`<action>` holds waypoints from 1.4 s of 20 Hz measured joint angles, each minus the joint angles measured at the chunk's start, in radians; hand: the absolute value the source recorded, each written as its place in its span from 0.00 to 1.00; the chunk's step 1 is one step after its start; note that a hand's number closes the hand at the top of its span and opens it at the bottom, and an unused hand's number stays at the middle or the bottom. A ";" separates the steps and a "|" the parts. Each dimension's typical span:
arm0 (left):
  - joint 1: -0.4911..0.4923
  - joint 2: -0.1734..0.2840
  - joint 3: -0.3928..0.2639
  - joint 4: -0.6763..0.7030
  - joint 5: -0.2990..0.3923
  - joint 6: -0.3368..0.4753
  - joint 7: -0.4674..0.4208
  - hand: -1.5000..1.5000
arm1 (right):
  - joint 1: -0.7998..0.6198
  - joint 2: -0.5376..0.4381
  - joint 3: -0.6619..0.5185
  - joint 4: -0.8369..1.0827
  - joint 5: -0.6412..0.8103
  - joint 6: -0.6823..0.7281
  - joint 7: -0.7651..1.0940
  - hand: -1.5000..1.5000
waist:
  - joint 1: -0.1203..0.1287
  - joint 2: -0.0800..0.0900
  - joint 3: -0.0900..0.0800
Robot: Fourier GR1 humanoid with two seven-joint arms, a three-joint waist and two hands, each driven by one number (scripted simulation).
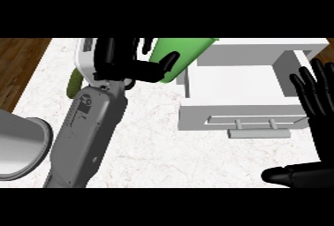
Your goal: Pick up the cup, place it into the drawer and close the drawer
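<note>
1. Green cup [186, 55], tipped on a slant near the top of the view, held above the marble counter [157, 145] just left of the open white drawer [241, 84], its upper right corner reaching towards the drawer's back.
2. Clasped by the left hand [140, 66]: black thumb and fingers curled round the cup's left side, one fingertip hooked over its green wall.
3. Grey left forearm [88, 132] running up from the lower edge, slanted slightly right, hiding much of the counter beneath it.
4. Drawer pulled out, white inside, with its front panel and bar handle [257, 126] facing the lower edge.
5. Right hand [320, 101] at the right edge, open, fingers straight and pointing up beside the drawer's right wall; thumb low at the bottom right; nothing held.
6. Part of a green object [75, 84] peeking out left of the left wrist, otherwise hidden.
7. Grey rounded shape [23, 145] at the left edge, partly cut off.
8. Wooden floor [20, 66] beyond the counter's left side.
</note>
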 measured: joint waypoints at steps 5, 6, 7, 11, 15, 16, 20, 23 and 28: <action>-0.101 0.000 0.005 0.092 -0.009 0.013 0.037 1.00 | 0.003 0.009 0.020 -0.037 0.016 -0.018 0.031 0.00 | 0.000 0.000 0.000; -0.126 0.000 -0.009 0.124 -0.006 0.032 0.032 1.00 | 0.015 0.015 0.029 -0.036 0.024 -0.015 0.020 0.00 | -0.003 0.000 0.000; -0.148 -0.001 -0.025 0.153 -0.003 0.053 0.029 1.00 | 0.015 0.022 0.037 -0.028 0.034 -0.016 0.006 0.00 | -0.004 0.001 0.000; -0.221 -0.002 -0.061 0.246 0.025 0.100 0.019 1.00 | 0.014 0.008 0.013 0.001 0.018 0.005 -0.020 0.00 | -0.006 0.001 0.000; -0.300 -0.002 -0.080 0.390 0.066 0.135 -0.032 1.00 | -0.002 0.004 0.005 0.036 0.013 0.016 -0.044 0.00 | -0.014 0.004 0.000; -0.318 -0.002 -0.085 0.426 0.083 0.139 -0.050 1.00 | -0.005 0.005 0.004 0.040 0.013 0.015 -0.046 0.00 | -0.016 0.004 0.000; -0.393 -0.002 -0.114 0.551 0.133 0.165 -0.081 1.00 | -0.012 0.003 0.009 0.021 0.015 0.008 -0.022 0.00 | -0.024 0.006 0.000; -0.430 -0.002 -0.155 0.635 0.183 0.186 -0.112 1.00 | -0.010 0.001 0.007 0.032 0.009 0.019 -0.035 0.00 | -0.032 0.008 0.000; -0.463 -0.002 -0.249 0.742 0.261 0.209 -0.155 1.00 | -0.029 0.007 0.018 0.038 0.013 0.016 -0.034 0.00 | -0.052 0.012 0.001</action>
